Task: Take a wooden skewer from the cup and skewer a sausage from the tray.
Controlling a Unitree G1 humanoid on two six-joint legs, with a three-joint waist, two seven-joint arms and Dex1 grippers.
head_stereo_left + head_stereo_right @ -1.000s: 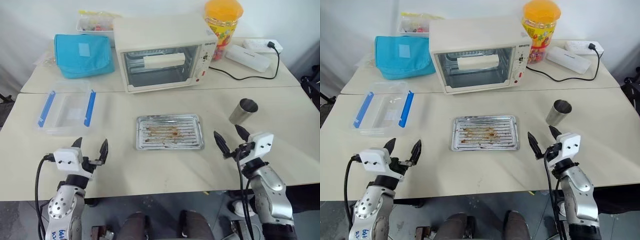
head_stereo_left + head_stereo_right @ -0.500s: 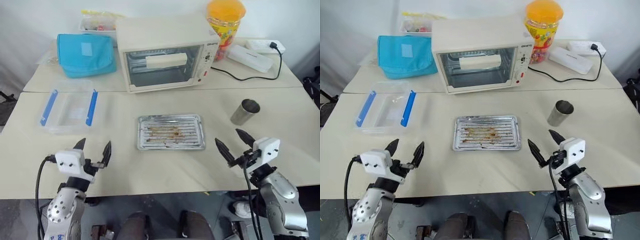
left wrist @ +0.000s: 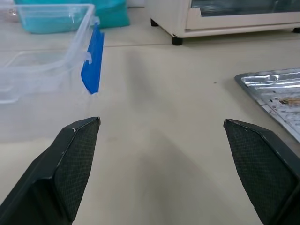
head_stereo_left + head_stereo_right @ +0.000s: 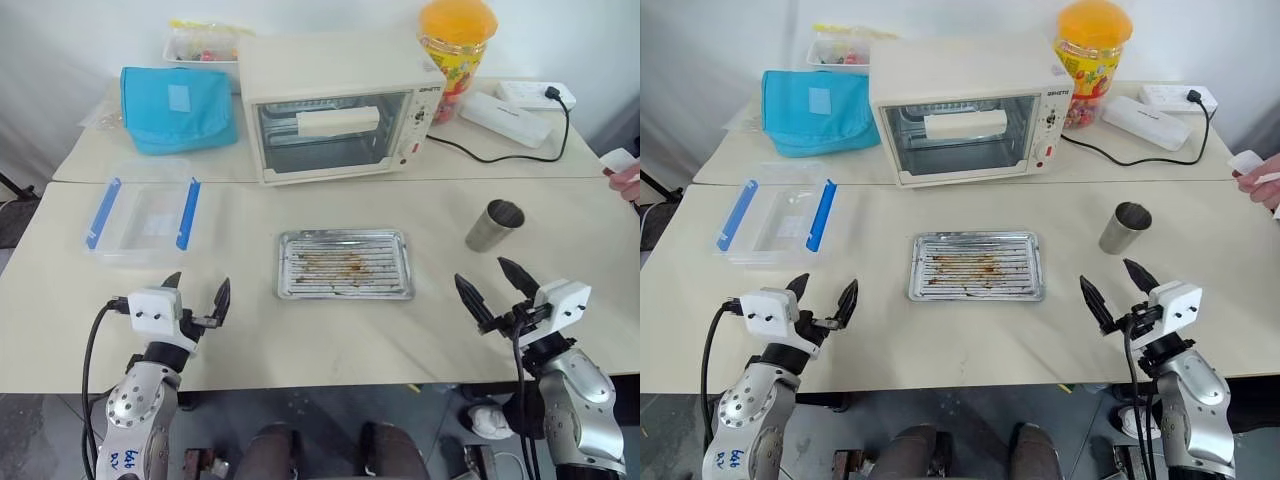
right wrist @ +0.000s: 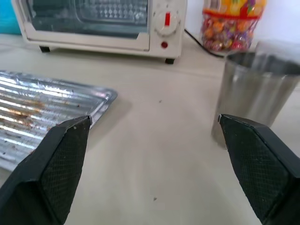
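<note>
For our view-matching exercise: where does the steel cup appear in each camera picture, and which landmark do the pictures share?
Left eye view: cup right of the tray, ahead of the right gripper.
Right eye view: same place.
Left wrist view: no cup; the tray's corner shows.
Right wrist view: cup close, beside one finger.
Shared landmark: the tray.

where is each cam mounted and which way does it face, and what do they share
Left and right eye views: on the head, looking forward and down at the table; both arms show, left gripper and right gripper open, tray between them.
Left wrist view: on the left wrist, facing past its two fingers to the clear box and tray corner.
Right wrist view: on the right wrist, facing the cup and toaster oven.
Shared: the tray shows in all four.
</note>
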